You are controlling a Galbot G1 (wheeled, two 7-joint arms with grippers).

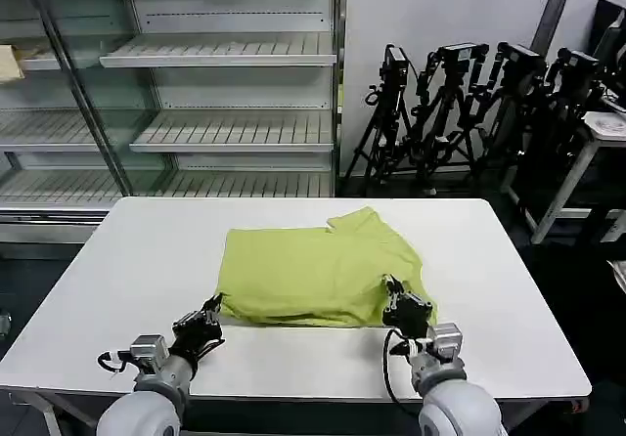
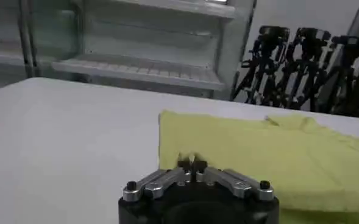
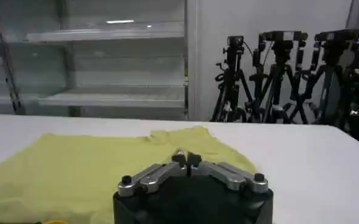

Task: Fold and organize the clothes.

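1. Head view shows a lime yellow-green T-shirt (image 1: 318,275) lying on a white table (image 1: 127,260), roughly in the middle.
2. It is folded into a rough rectangle of soft, thin cloth, with a smooth matte face, a few shallow creases, and only plain fabric facing up.
3. One sleeve or corner sticks up at the far edge as a small bump, and the right side slopes off unevenly.
4. The table top is flat, smooth and rounded at the corners.
5. The left gripper (image 1: 210,311) sits at the shirt's near left corner, touching or just beside the hem.
6. In the left wrist view its two dark fingertips (image 2: 191,163) are pressed together at the cloth's edge (image 2: 258,152); whether any fabric is pinched between them I cannot tell.
7. The right gripper (image 1: 396,292) rests over the shirt's near right corner.
8. In the right wrist view its fingertips (image 3: 188,160) are likewise clenched tip to tip, with the yellow cloth (image 3: 75,170) spread beyond them; a grasp on the cloth cannot be made out.
9. Each gripper has a black body with silver metal linkage bars and dark bolts.
10. The gripper bodies hide the shirt's near corners.
11. Behind the table stand white slatted shelves (image 1: 220,50) with glass doors, and black tripods (image 1: 460,113) along the wall.
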